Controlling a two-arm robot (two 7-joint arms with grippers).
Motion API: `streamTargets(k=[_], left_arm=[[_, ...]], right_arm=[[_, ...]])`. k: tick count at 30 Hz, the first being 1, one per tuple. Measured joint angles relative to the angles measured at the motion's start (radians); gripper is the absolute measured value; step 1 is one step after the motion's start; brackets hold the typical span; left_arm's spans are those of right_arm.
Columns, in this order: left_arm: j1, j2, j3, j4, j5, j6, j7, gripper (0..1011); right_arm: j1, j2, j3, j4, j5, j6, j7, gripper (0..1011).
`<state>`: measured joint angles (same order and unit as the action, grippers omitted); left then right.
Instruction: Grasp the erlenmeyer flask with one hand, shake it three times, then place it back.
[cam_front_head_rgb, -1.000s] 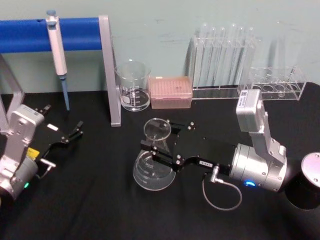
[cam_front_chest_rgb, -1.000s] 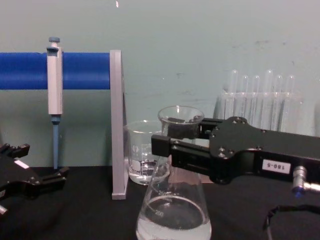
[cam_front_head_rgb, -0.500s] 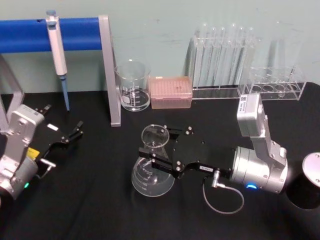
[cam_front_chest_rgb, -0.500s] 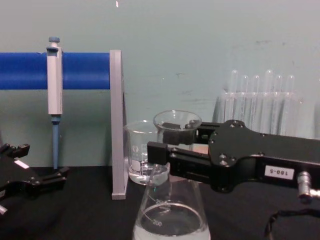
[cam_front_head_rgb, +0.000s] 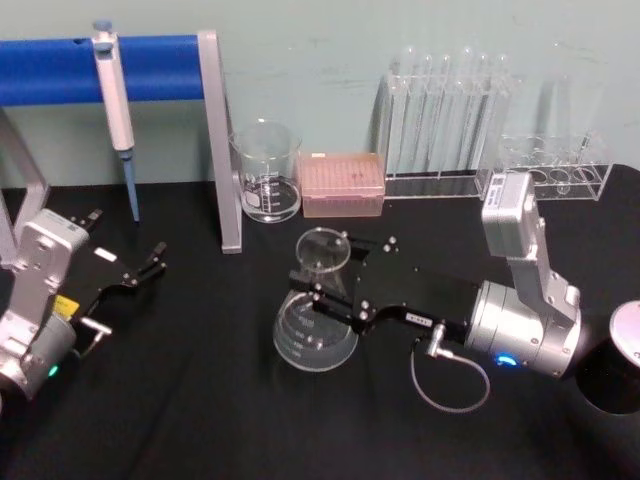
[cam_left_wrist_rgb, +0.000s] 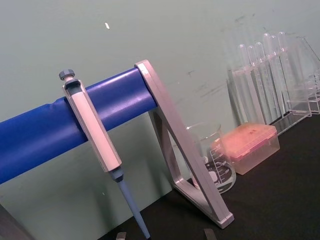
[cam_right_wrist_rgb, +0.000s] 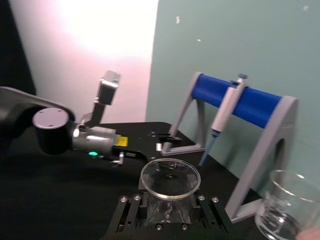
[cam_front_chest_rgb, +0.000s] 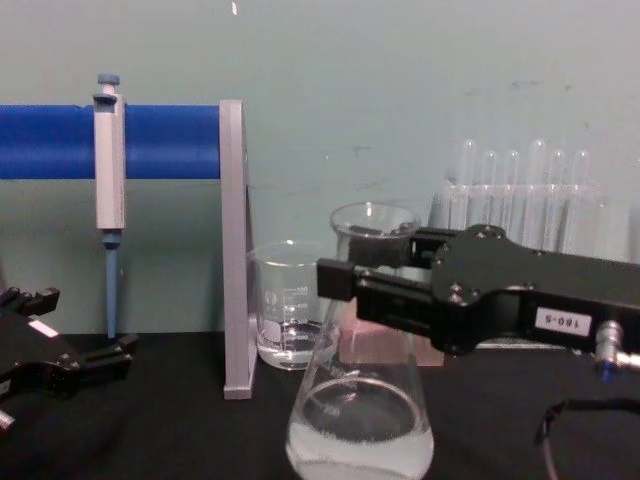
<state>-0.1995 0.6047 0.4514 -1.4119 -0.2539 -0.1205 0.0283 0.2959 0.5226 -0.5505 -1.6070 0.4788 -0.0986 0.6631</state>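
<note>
**Erlenmeyer flask: held at the neck, shake step in hand**

- Item: the erlenmeyer flask (cam_front_head_rgb: 312, 335), at lower centre of the head view. It holds clear liquid that looks whitish and stirred low in the body. You cannot tell whether its base is off the black table (cam_front_head_rgb: 200, 420).
- Holder: your right gripper (cam_front_head_rgb: 331, 275) reaches in from the right, its flat jaws pinched on the flask's neck just under the flared rim.
- Near it: the beaker (cam_front_head_rgb: 266, 180) and the pink tip box (cam_front_head_rgb: 343, 186) stand behind, at upper centre. The test tubes (cam_front_head_rgb: 445, 110) are at upper right and the pipette (cam_front_head_rgb: 114, 95) hangs on the blue bar at upper left.
- Idle: your left gripper (cam_front_head_rgb: 141, 270) is at the left edge, fingers spread and holding nothing.
- Step: judged to be the shaking; the count is unknown.
- Next: short swings that stay clear of the beaker, then set the flask down flat before you release it.
</note>
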Motion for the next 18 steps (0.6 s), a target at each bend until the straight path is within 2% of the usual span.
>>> streamTargets(k=[5, 18], left_arm=[[0.0, 0.0, 0.0, 0.0, 0.0, 0.0, 0.0, 1001], [0.0, 0.0, 0.0, 0.0, 0.0, 0.0, 0.0, 1001]], right_arm=[[-0.003, -0.009, 0.017, 0.006, -0.004, 0.002, -0.038, 450], [-0.021, -0.055, 0.107, 0.035, -0.043, 0.041, -0.196, 450]])
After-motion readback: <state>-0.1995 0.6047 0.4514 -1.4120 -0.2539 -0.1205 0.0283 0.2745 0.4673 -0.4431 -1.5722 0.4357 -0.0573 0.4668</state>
